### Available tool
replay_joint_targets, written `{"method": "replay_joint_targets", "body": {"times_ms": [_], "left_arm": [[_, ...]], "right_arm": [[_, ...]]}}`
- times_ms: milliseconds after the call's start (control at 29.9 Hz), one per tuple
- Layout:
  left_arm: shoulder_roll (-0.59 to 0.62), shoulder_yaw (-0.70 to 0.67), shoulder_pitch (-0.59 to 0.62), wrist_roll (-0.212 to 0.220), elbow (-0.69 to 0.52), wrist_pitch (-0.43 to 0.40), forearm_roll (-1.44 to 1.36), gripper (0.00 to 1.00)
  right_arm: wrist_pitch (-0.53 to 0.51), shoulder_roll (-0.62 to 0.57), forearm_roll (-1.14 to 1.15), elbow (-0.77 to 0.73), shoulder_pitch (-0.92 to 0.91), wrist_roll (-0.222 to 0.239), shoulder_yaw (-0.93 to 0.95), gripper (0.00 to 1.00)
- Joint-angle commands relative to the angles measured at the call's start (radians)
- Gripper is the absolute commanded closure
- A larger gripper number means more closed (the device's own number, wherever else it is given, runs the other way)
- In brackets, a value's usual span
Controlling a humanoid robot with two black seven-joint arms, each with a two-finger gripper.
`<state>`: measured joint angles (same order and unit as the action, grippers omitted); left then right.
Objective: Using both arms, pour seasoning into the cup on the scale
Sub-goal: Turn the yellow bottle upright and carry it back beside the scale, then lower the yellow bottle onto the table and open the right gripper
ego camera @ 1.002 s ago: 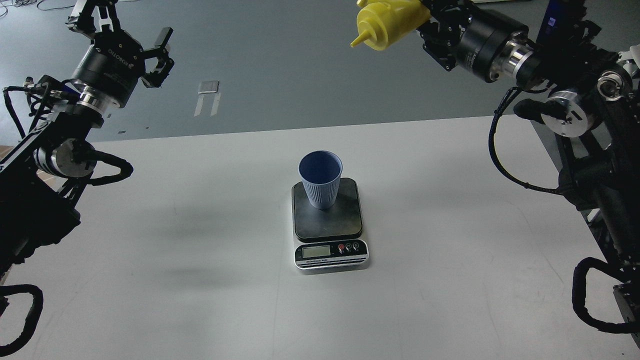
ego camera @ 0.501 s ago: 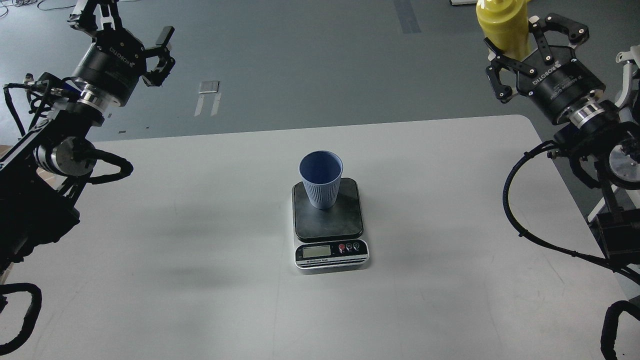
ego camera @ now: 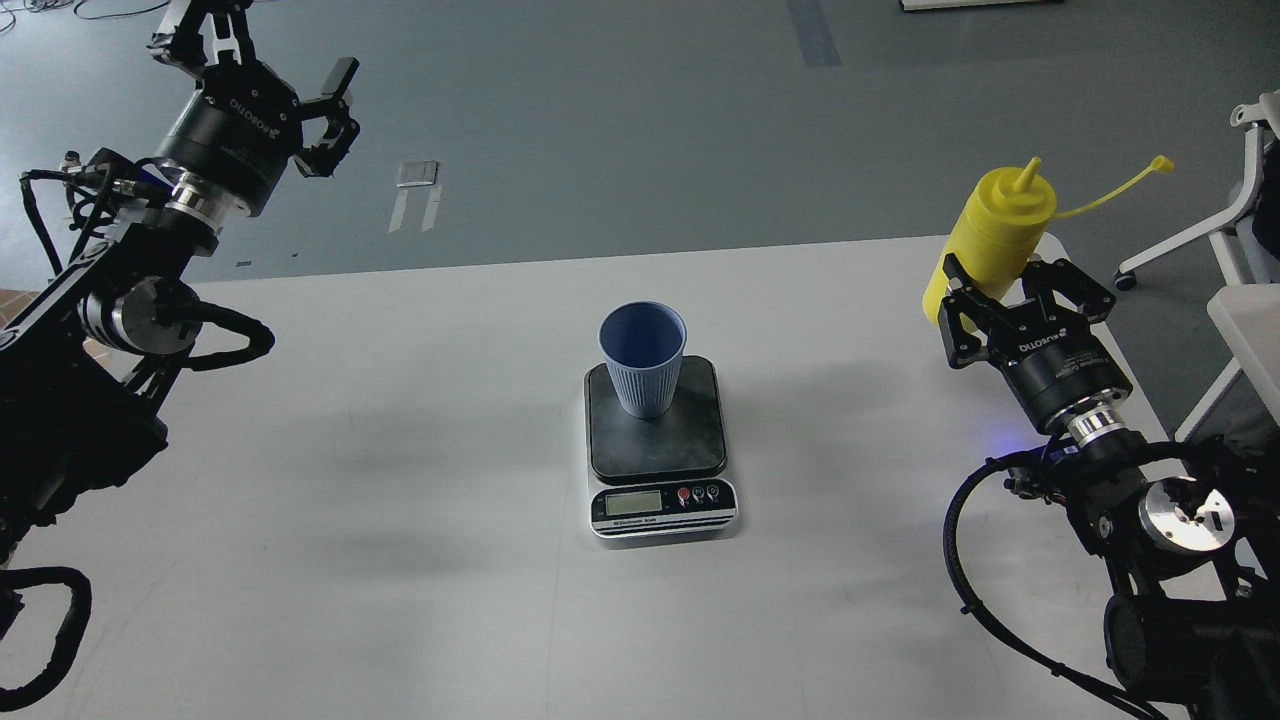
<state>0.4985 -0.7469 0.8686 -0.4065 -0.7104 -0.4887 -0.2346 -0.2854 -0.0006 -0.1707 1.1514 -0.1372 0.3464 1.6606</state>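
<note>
The light-blue ribbed cup (ego camera: 642, 362) stands upright on the dark platform of the scale (ego camera: 660, 445) at the table's middle. The scale's display faces me. My right gripper (ego camera: 1018, 290) is shut on the lower body of the yellow seasoning bottle (ego camera: 995, 230) at the table's far right edge. The bottle is upright, its nozzle is up and its tethered cap hangs off to the right. My left gripper (ego camera: 270, 55) is open and empty, raised high at the far left, well away from the cup.
The white table (ego camera: 400, 450) has its far edge behind the cup and a rounded right corner near the bottle. A chair (ego camera: 1245, 190) and another white surface (ego camera: 1250, 315) stand at the right. Tape marks (ego camera: 417, 190) lie on the grey floor.
My right arm has swung the bottle from high and tilted over the table's back to the right, then down, so it is now held upright in the air above the right edge. The left arm barely moved.
</note>
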Motion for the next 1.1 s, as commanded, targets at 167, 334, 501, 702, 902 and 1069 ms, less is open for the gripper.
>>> {"method": "replay_joint_targets", "body": {"times_ms": [167, 334, 501, 702, 902, 1069], "left_arm": [[0.0, 0.001, -0.003, 0.0, 0.0, 0.0, 0.0, 0.02], [-0.003, 0.001, 0.0, 0.0, 0.0, 0.0, 0.0, 0.02], [-0.002, 0.001, 0.0, 0.0, 0.0, 0.0, 0.0, 0.02], [0.002, 0.001, 0.001, 0.0, 0.0, 0.0, 0.0, 0.02], [0.002, 0.001, 0.003, 0.0, 0.0, 0.0, 0.0, 0.02], [0.005, 0.001, 0.004, 0.0, 0.0, 0.0, 0.0, 0.02]], "right_arm": [[-0.012, 0.001, -0.027, -0.001, 0.064, -0.001, -0.013, 0.83], [-0.012, 0.001, -0.047, -0.007, 0.076, -0.001, -0.019, 0.82], [-0.012, 0.001, -0.047, -0.013, 0.077, -0.001, -0.025, 0.77], [-0.009, 0.001, -0.046, -0.015, 0.077, -0.001, -0.025, 0.69], [-0.009, 0.001, -0.046, -0.032, 0.077, -0.001, -0.024, 0.61], [-0.008, 0.001, -0.046, -0.059, 0.077, -0.001, -0.025, 0.52]]}}
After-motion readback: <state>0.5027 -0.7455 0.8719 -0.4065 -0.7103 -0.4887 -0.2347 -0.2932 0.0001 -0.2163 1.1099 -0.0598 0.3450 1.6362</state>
